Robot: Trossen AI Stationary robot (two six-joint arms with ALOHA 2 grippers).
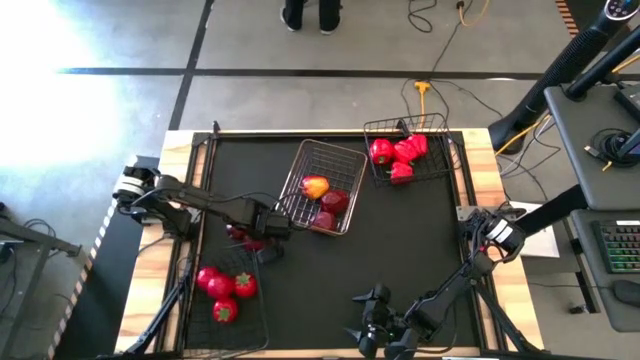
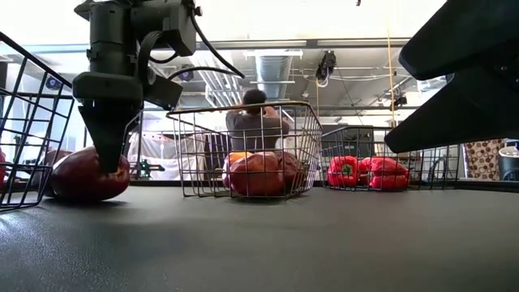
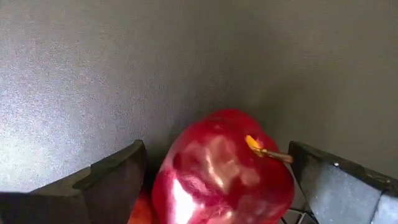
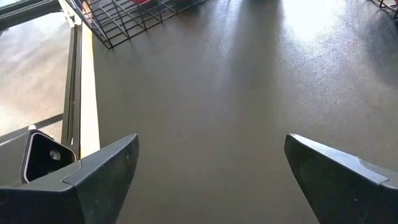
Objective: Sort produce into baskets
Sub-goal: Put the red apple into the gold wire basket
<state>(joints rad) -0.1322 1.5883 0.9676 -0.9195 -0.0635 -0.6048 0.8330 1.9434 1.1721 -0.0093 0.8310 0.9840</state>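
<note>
A dark red apple (image 3: 224,168) with a short stem lies on its side on the black table mat, between the silvery basket (image 1: 345,160) and the black basket holding tomatoes (image 1: 225,285). My left gripper (image 3: 217,186) points down over the apple, open, with one finger on each side of it; I see a gap at each finger. In the low view the gripper (image 2: 109,150) stands in front of the apple (image 2: 81,174). My right gripper (image 4: 211,180) is open and empty, low near the table's near edge (image 1: 378,335).
The silvery basket holds a yellow-red apple (image 1: 315,186) and two dark red apples (image 1: 333,203). The black basket at the far right (image 1: 445,125) holds red peppers (image 1: 398,155). A person stands beyond the table's far edge (image 2: 255,122). Bare mat lies between the grippers.
</note>
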